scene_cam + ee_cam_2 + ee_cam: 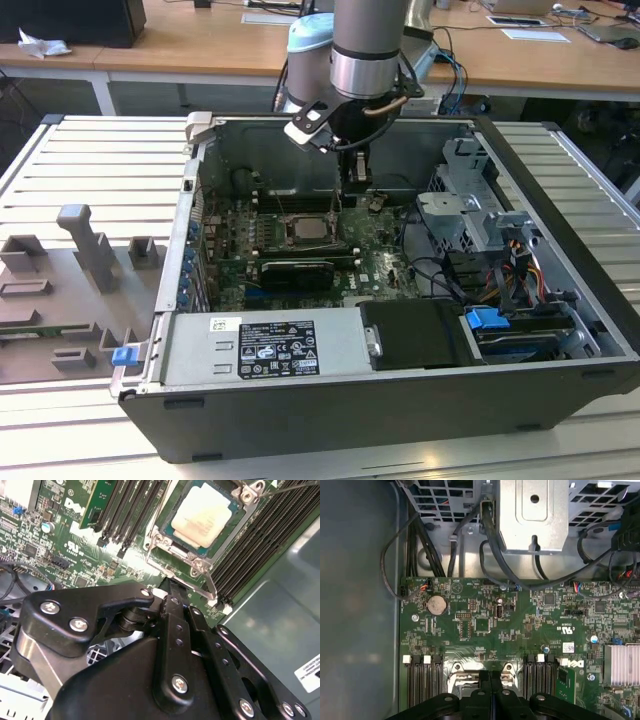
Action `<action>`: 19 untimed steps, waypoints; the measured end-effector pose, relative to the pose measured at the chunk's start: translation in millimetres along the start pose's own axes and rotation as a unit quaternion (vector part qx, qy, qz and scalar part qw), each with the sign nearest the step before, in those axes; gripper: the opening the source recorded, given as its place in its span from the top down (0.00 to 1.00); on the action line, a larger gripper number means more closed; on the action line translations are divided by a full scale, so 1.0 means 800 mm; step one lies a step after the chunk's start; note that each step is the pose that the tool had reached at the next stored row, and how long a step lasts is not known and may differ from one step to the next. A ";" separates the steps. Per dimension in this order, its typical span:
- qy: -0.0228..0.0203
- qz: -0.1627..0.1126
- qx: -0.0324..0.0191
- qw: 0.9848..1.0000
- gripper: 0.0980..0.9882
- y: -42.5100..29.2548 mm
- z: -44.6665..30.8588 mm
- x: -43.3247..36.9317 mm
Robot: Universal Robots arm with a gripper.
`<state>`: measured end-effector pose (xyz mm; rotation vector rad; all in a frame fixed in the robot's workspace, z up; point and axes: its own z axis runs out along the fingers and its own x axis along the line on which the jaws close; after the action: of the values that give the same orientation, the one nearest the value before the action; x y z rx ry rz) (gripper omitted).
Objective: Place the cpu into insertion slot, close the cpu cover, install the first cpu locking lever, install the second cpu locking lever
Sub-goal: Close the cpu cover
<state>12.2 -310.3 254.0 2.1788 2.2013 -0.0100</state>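
The cpu (205, 515), a pale silvery square, lies flat in the insertion slot (457, 672) on the green board. The cpu cover (187, 555), a thin silver frame, lies down around its edges. A thin wire locking lever (210, 585) runs along one side of the socket and stands out past its corner. My gripper (167, 586) is shut with nothing between its black fingers. Its tips hover just off the socket's edge, close to that lever. In the exterior view the gripper (357, 192) hangs inside the case, behind and to the right of the cpu (305, 230).
Long black memory slots (260, 540) flank the socket on both sides. A metal drive cage (470, 200) and black cables (490, 545) stand at the exterior view's right. The power supply (270, 345) lies in front. A grey fixture (85, 250) sits outside the case on the left.
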 end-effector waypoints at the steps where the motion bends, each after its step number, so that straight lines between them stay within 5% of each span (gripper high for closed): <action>1: 0.000 0.000 0.000 1.000 0.99 -0.0011 0.0000 0.000; 10: 0.000 0.000 0.000 1.000 0.99 -0.0139 0.0014 0.000; 19: 0.000 -0.001 0.000 1.000 0.99 -0.0341 0.0179 0.001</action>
<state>-14.7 -310.3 238.9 2.1772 2.2029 -0.0098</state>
